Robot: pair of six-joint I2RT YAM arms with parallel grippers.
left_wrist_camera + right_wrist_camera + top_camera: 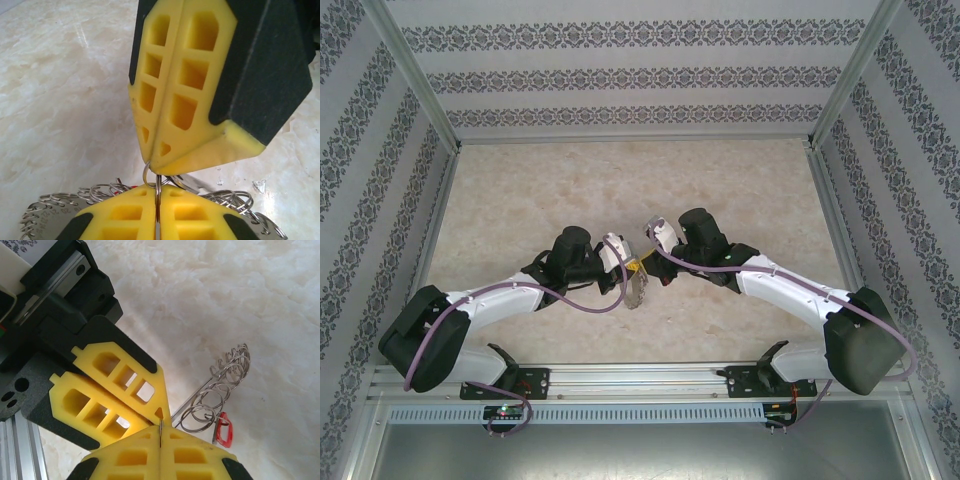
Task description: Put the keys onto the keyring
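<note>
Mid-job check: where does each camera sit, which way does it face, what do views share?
Top external: above and behind the bases, looking down on the beige marble tabletop; left gripper and right gripper tip to tip.
Left wrist: on the left arm, facing along its yellow fingers toward the right gripper.
Right wrist: on the right arm, facing along its yellow fingers toward the left gripper.
Both wrist views share the silvery wire keyring of small rings.

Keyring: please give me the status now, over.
Left gripper shut on keyring wire. Right gripper shut on small ring, tip to tip. Red tag hangs by keyring. Nothing in the way.
</note>
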